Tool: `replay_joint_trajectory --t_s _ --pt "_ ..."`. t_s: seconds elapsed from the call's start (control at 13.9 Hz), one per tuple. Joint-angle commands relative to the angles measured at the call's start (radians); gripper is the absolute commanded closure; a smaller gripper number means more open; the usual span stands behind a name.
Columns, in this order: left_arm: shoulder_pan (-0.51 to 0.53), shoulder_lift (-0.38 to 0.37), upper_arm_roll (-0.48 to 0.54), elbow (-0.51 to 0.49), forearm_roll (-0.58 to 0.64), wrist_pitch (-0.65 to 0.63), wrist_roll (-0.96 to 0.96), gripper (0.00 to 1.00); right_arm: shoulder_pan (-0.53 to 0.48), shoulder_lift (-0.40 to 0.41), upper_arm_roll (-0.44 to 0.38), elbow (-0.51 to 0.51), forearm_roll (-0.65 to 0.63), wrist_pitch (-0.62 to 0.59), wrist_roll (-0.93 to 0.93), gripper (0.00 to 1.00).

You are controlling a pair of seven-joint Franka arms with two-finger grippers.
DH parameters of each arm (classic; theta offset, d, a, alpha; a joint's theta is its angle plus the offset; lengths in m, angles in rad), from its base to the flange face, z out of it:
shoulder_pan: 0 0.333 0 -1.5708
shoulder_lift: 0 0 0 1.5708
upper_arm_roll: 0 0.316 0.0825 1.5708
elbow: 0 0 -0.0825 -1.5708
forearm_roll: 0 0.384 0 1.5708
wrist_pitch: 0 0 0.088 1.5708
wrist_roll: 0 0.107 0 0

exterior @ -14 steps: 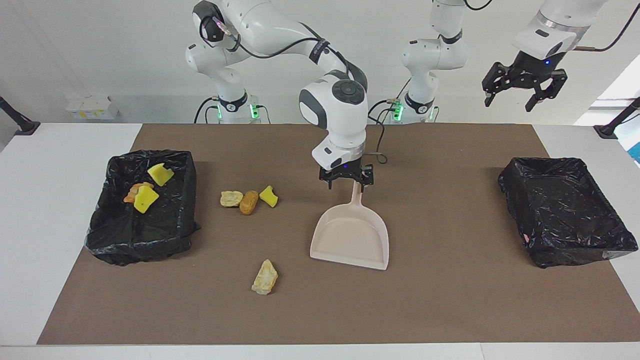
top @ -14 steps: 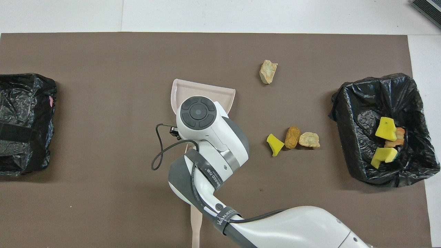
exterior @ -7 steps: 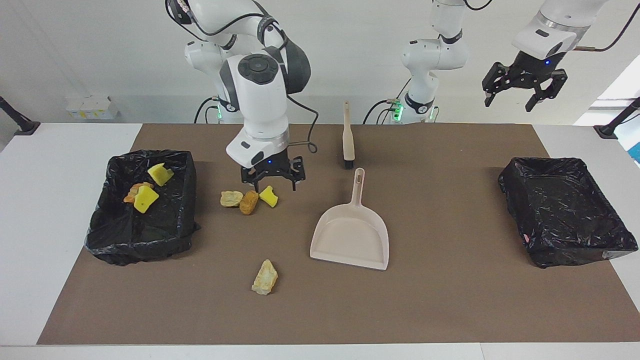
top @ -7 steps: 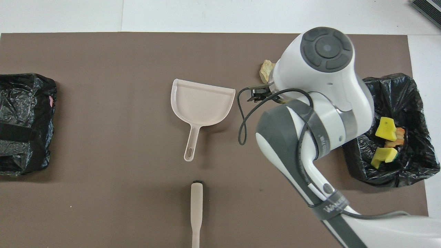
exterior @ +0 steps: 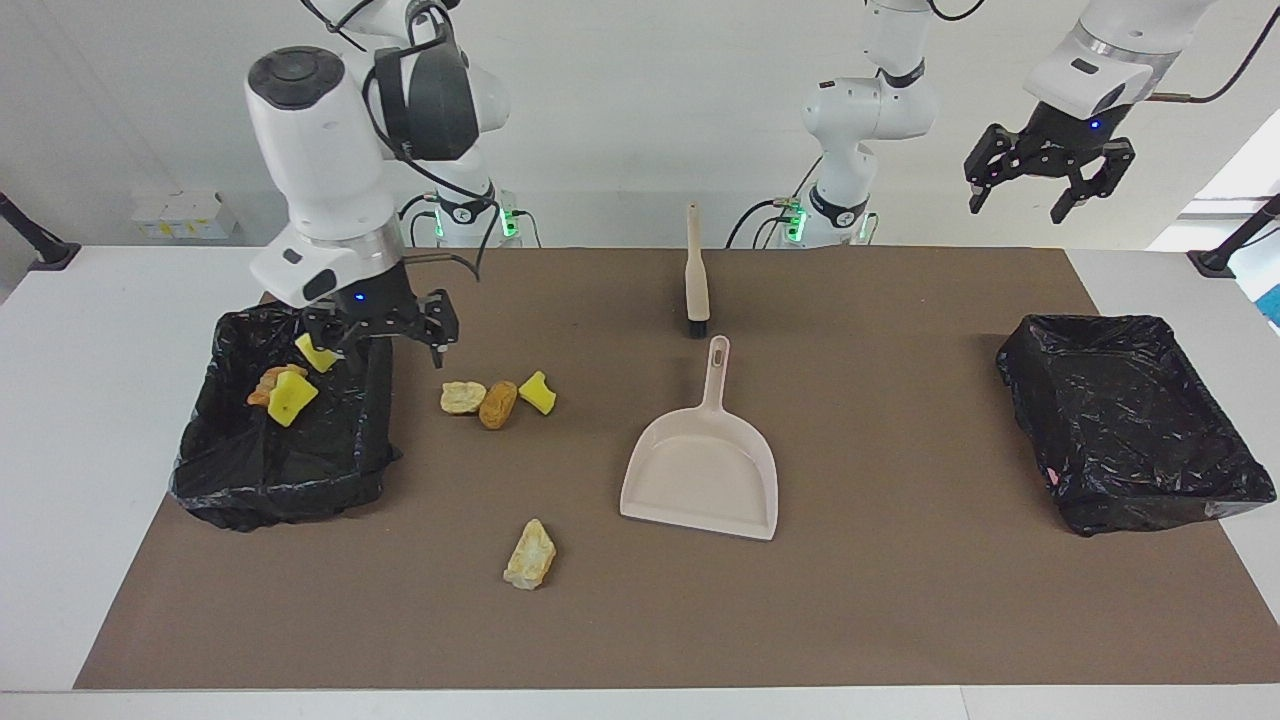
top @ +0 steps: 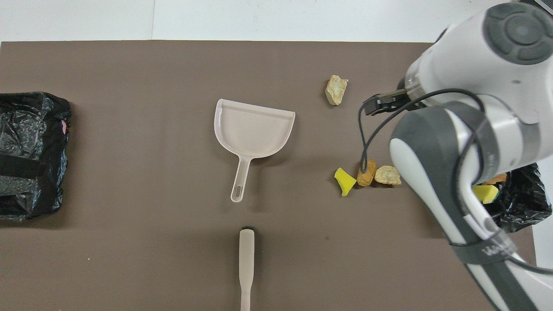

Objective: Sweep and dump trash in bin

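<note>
Three pieces of trash lie together on the brown mat: a beige lump (exterior: 463,397) (top: 387,175), an orange-brown one (exterior: 497,404) (top: 366,172) and a yellow chunk (exterior: 537,393) (top: 344,180). A tan piece (exterior: 530,554) (top: 336,90) lies alone, farther from the robots. The black-lined bin (exterior: 290,495) (top: 520,196) at the right arm's end holds two yellow chunks (exterior: 293,397) and an orange piece (exterior: 268,384). My right gripper (exterior: 385,345) hangs open and empty over that bin's rim. My left gripper (exterior: 1048,195) waits open, high over the left arm's end.
A beige dustpan (exterior: 700,470) (top: 252,129) lies mid-mat, handle toward the robots. A brush (exterior: 696,275) (top: 246,263) lies nearer the robots than it. A second black-lined bin (exterior: 1150,500) (top: 30,172) sits at the left arm's end with no trash showing in it.
My right gripper has swung from over the dustpan handle, past the three grouped pieces, to the bin's rim, staying open. Dustpan, brush, trash and left arm have not moved.
</note>
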Motion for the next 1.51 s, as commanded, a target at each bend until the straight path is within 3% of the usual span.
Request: replay_joint_trajectory --t_s 0.0,0.22,0.43,0.57,0.79,1.08,1.44 --pt "0.020 -0.001 -0.011 0.012 -0.007 -0.009 0.003 0.00 -0.039 -0.087 0.014 -0.044 0.010 -0.056 0.004 0.00" --pt "0.016 -0.001 -0.011 0.012 -0.007 -0.009 0.003 0.00 -0.063 -0.185 0.014 -0.127 0.016 -0.099 -0.008 0.00" --pt "-0.015 -0.018 -0.038 -0.018 -0.017 0.002 -0.083 0.00 -0.112 -0.210 0.014 -0.129 0.093 -0.123 -0.033 0.00" --pt "-0.105 -0.012 -0.046 -0.072 -0.019 0.073 -0.140 0.00 -0.113 -0.222 0.012 -0.135 0.094 -0.157 -0.016 0.00" --pt "-0.220 0.017 -0.046 -0.192 -0.019 0.288 -0.236 0.00 -0.115 -0.236 0.012 -0.156 0.094 -0.157 -0.027 0.00" --pt "-0.375 0.183 -0.046 -0.235 -0.019 0.469 -0.434 0.00 -0.113 -0.256 0.012 -0.184 0.099 -0.162 -0.033 0.00" --pt "-0.473 0.373 -0.045 -0.285 -0.016 0.721 -0.539 0.00 -0.107 -0.257 0.017 -0.178 0.097 -0.199 -0.030 0.00"
